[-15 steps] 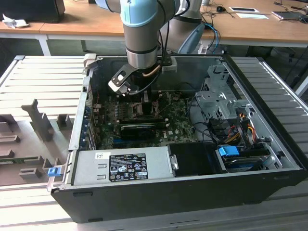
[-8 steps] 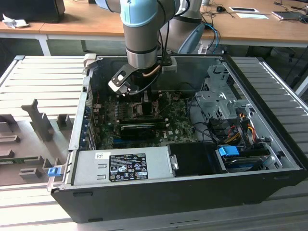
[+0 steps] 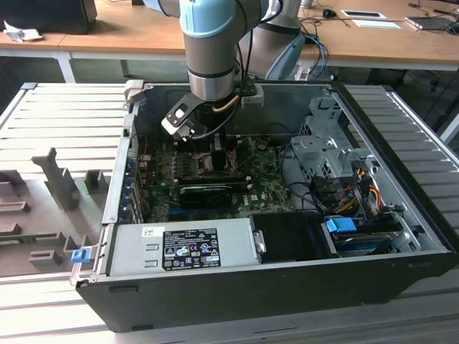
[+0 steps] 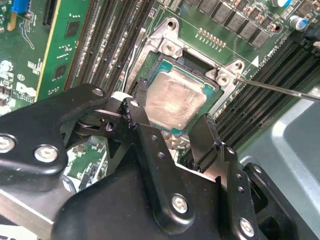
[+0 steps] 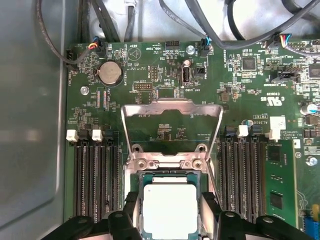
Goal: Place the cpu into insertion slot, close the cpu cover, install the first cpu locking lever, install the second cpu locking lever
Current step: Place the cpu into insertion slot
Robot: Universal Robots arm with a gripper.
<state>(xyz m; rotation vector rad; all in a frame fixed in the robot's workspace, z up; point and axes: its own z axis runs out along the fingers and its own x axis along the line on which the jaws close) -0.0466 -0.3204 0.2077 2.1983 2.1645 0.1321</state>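
In the exterior view, a grey fixture tray (image 3: 43, 208) lies on the exterior view's left and the arm (image 3: 208, 50) reaches into the open computer case (image 3: 401, 236). In both wrist views the gripper (image 4: 172, 107) is open around the cpu (image 5: 170, 210), which sits in the insertion slot (image 4: 192, 59). The first wrist view shows the cpu cover (image 5: 172, 107) standing raised, and the second wrist view a thin locking lever (image 4: 280, 90) swung free.
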